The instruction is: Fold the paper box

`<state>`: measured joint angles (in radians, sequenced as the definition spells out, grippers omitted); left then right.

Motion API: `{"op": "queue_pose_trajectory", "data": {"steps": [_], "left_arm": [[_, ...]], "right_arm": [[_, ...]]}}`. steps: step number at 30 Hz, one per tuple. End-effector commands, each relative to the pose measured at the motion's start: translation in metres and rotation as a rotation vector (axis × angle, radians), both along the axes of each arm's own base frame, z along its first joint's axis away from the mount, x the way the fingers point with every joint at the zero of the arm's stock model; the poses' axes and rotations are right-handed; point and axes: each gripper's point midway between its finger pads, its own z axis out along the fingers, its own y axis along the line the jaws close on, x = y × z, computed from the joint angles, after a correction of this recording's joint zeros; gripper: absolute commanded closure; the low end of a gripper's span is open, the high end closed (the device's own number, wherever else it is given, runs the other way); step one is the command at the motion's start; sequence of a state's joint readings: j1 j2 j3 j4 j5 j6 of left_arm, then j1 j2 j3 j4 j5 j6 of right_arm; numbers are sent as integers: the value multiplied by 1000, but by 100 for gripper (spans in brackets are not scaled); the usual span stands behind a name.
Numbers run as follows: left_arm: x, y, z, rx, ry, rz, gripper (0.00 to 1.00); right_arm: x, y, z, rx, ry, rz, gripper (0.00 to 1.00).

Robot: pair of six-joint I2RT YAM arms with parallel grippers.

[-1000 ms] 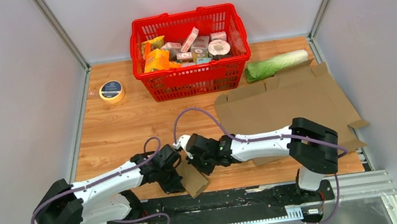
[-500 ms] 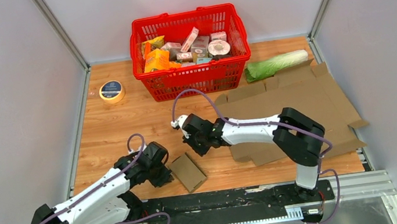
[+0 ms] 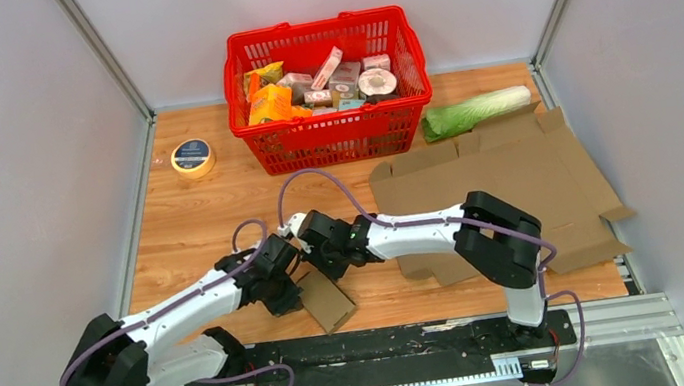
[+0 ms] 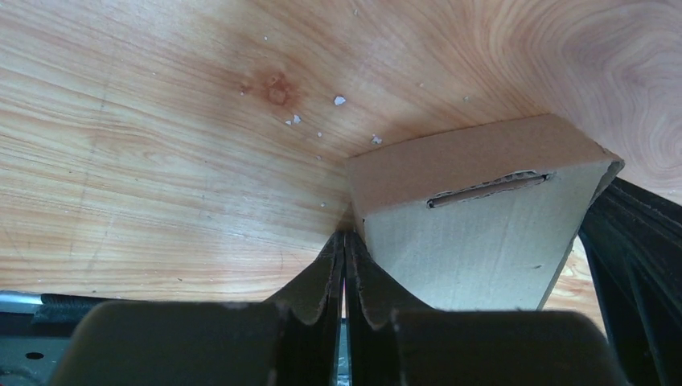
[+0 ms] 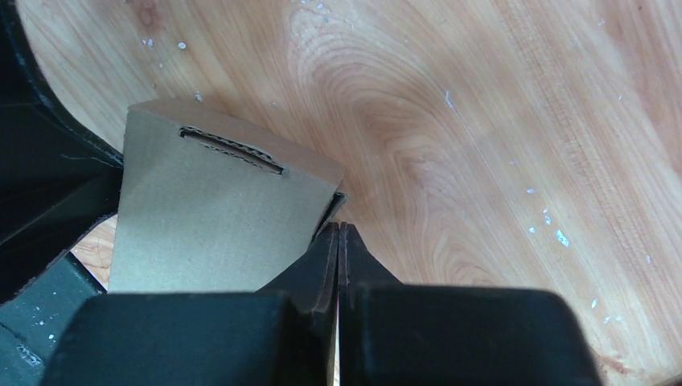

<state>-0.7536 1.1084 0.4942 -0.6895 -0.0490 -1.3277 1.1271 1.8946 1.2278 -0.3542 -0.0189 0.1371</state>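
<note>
Brown cardboard box (image 3: pixel 327 299) is judged nearly folded — only pressing seems left; left gripper (image 4: pixel 344 269) and right gripper (image 5: pixel 338 261) are closed, empty, beside it.

Premises: a robotics test cell in a laboratory, not a home or shop. Evidence: plain grey panel walls (image 3: pixel 9 149) in aluminium framing (image 3: pixel 102 55) enclose a wood-grain table (image 3: pixel 201 223). Two arms are bolted to a slotted rail (image 3: pixel 389 343). Staged props are a red shopping basket (image 3: pixel 335 138) of groceries, a tape roll (image 3: pixel 193 157), a cabbage (image 3: pixel 476 111) and flat cardboard (image 3: pixel 498 181).
</note>
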Motion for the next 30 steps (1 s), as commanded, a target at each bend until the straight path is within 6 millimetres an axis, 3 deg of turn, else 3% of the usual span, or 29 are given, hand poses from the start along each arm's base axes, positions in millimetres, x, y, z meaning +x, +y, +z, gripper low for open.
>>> {"op": "queue_pose_trajectory", "data": {"steps": [1, 2, 6, 7, 8, 10, 11, 12, 14, 15, 18, 22, 23, 30], "left_arm": [[17, -2, 0, -22, -107, 10, 89], [18, -1, 0, -25, -114, 11, 89], [20, 1, 4, -24, -131, 2, 81], [16, 14, 5, 37, -117, 2, 70], [14, 20, 8, 58, -123, -6, 65], [4, 37, 11, 114, -113, -14, 58], [1, 41, 12, 119, -118, -18, 58], [-3, 46, 16, 107, -135, -16, 56], [-7, 41, 25, 35, -173, -22, 54], [-5, 34, 26, -13, -193, -32, 54], [-1, -1, 45, -213, -268, -111, 53], [12, -16, 56, -327, -379, -109, 39], [13, -17, 57, -345, -394, -99, 37], [19, -23, 32, -342, -374, -83, 40]], "right_arm": [[1, 19, 28, 139, 24, -27, 100], [13, 10, 27, 138, 41, -70, 100], [22, -11, 30, 92, 13, -119, 95], [26, -19, 33, 71, 0, -145, 88], [34, -40, 28, -4, -19, -206, 73], [30, -64, 26, -38, 6, -256, 58], [28, -73, 26, -24, 41, -270, 45], [17, -89, 14, -40, 82, -274, 40], [3, -82, 31, 80, 167, -230, 31], [-5, -85, 28, 93, 201, -222, 29], [-19, -64, 46, 239, 300, -169, 27], [-36, -45, 51, 369, 448, -127, 28], [-32, -40, 54, 402, 460, -145, 28], [-26, -39, 41, 411, 502, -163, 40]]}}
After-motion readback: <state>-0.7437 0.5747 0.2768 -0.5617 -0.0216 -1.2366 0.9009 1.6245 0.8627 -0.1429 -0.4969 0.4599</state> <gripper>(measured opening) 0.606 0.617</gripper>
